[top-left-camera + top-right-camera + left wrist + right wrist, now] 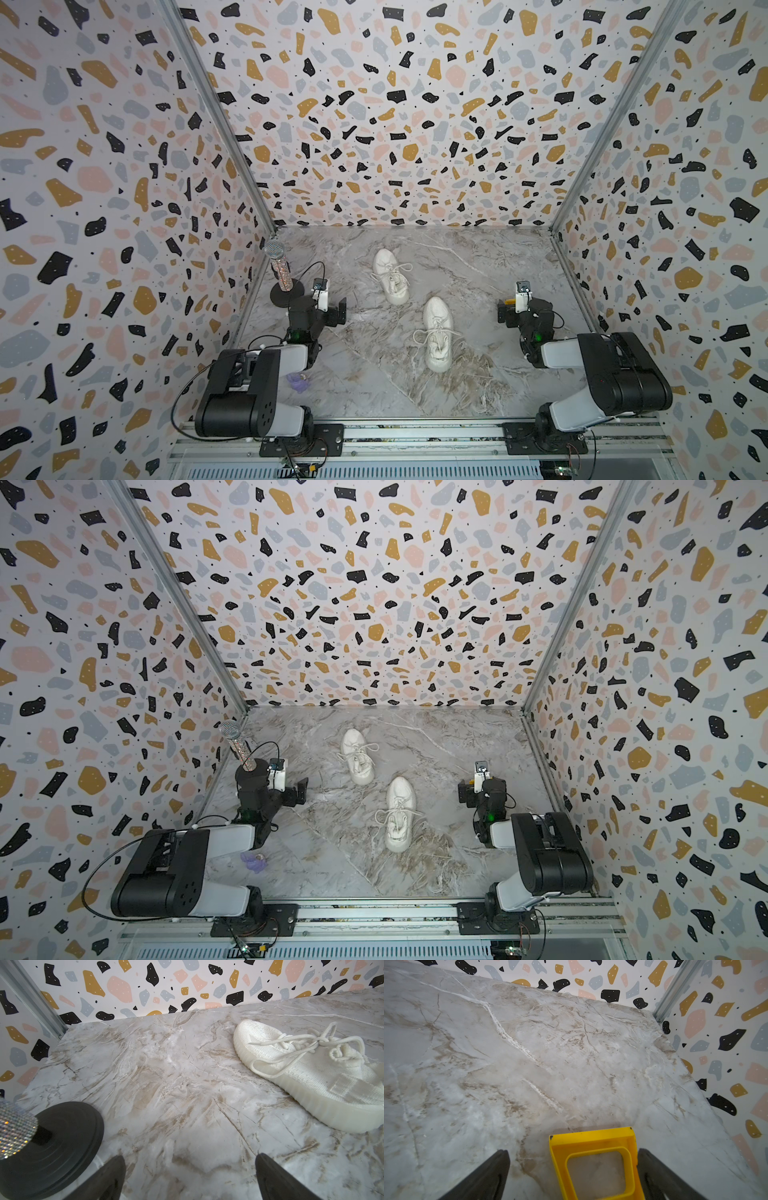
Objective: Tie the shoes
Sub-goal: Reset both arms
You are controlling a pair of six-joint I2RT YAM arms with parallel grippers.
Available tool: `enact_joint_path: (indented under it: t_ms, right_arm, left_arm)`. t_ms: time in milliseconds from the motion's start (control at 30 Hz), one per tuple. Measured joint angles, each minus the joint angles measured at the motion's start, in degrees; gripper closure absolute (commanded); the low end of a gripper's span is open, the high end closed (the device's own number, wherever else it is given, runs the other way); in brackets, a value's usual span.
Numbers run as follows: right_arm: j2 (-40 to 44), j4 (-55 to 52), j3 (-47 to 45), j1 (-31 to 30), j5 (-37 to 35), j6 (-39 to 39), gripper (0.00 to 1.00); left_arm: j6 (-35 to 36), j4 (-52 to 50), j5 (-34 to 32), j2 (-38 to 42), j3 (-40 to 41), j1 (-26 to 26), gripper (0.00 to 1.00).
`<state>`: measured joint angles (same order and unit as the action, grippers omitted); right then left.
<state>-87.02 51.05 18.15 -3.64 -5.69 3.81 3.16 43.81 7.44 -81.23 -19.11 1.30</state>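
Shoes (pixel 437 332) lie untouched between left gripper (pixel 190 1156) and right gripper (pixel 573 1150), clear of jaws spread wide on nothing, presumably awaiting approach.

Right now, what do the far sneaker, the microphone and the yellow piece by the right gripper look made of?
Far sneaker: cream knit fabric upper, weave visible; ribbed, slightly translucent sole, probably rubber or foam. Microphone: glittering rhinestone-covered handle, silvery mesh head, likely metal. Yellow piece: matte rigid plastic frame, possibly 3D-printed.

Bright even light, soft shadows, edge distortion
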Motion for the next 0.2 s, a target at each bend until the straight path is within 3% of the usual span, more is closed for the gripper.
enact_joint_path:
  t_ms: [200]
  right_arm:
    - [0.00, 0.00, 0.00, 0.00, -0.02, 0.00, 0.00]
  left_arm:
    - [0.02, 0.35, 0.00, 0.00, 0.02, 0.00, 0.00]
